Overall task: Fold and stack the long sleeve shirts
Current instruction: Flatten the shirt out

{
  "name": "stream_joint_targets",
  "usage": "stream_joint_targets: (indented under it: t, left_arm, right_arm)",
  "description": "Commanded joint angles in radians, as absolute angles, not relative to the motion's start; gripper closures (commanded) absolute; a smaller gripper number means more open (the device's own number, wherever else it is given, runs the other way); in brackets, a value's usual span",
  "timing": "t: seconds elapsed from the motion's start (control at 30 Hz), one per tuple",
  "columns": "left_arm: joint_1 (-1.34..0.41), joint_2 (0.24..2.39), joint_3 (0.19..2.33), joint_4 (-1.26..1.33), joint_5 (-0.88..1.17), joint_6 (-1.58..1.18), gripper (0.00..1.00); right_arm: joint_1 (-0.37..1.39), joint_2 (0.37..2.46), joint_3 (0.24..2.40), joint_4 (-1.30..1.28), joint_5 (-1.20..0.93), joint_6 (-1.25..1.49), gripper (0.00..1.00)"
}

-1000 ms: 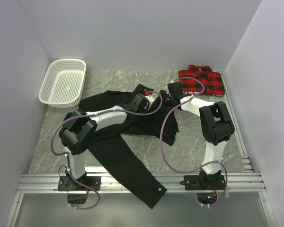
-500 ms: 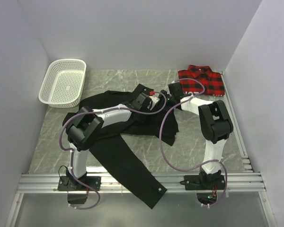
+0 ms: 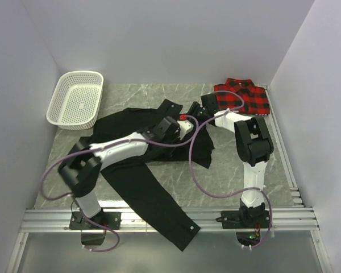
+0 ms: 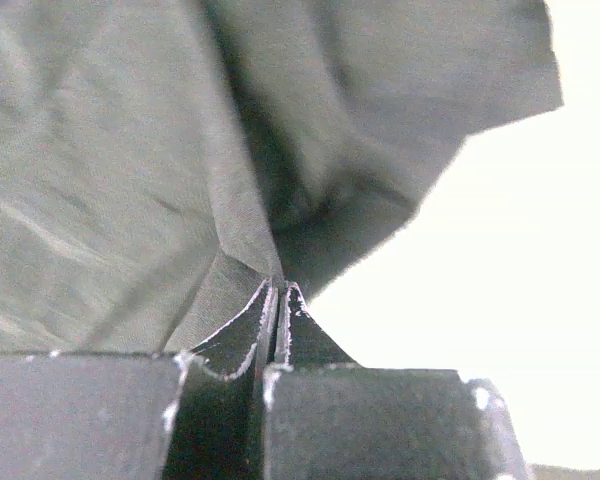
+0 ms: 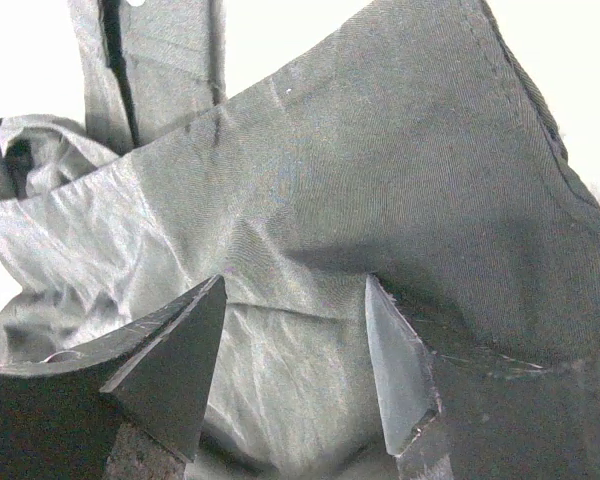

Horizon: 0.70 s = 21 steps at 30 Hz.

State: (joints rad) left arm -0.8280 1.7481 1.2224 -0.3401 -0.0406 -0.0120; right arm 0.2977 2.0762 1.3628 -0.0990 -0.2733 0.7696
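While left claw [image 4: 280,290] pinches black shirt [image 3: 142,190] | right claw [image 5: 295,285] gapes over it

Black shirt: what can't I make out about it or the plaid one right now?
Top view: both arms cover the black shirt's middle; buttons too small.
Left wrist: left gripper shut on a fold; which part is unclear, table glared white.
Right wrist: right gripper open over cloth; contact unclear.
Top view: right arm covers plaid shirt's edge.
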Motion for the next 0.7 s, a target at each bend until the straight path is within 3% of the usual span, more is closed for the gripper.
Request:
stream_joint_targets:
  t: [0.0,0.33,0.57,0.67]
  left_arm:
    - [-0.868,1.593,1.128,-0.356,0.105,-0.083,0.99]
    - [-1.041,1.558,1.035,-0.334,0.356,-0.160,0.95]
    - [-1.117,1.651,1.110,-0.364,0.362,-0.140,0.92]
    - [-1.126,1.644,1.118,-0.362,0.351,-0.141,0.80]
  right_arm:
    - [0.284,2.129,1.425,-0.193,-0.203,0.767,0.34]
    - [0.276,2.184,1.543,-0.247,-0.176,0.713,0.32]
    - [0.272,2.243,1.705,-0.296,-0.175,0.650,0.30]
    - [0.270,2.243,1.756,-0.301,-0.186,0.629,0.30]
